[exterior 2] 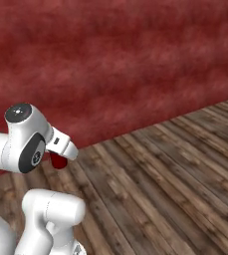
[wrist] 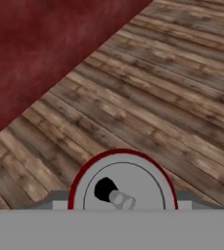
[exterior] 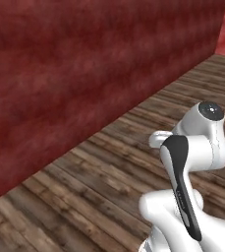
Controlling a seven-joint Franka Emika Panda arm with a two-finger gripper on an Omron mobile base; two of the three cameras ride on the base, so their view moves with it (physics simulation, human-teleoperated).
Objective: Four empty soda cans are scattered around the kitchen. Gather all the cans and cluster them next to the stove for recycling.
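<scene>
My pincer [wrist: 122, 207] is pinching a red soda can [wrist: 122, 188] at the hand view's bottom centre, its long axis pointing straight along my fingers.

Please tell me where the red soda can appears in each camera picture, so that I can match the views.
Left base view: I cannot find it.
Right base view: red soda can at centre left, under the white hand, in front of the red wall.
Hand view: bottom centre, silver top toward the camera.
Shared landmark: where the red wall meets the wooden floor.
</scene>
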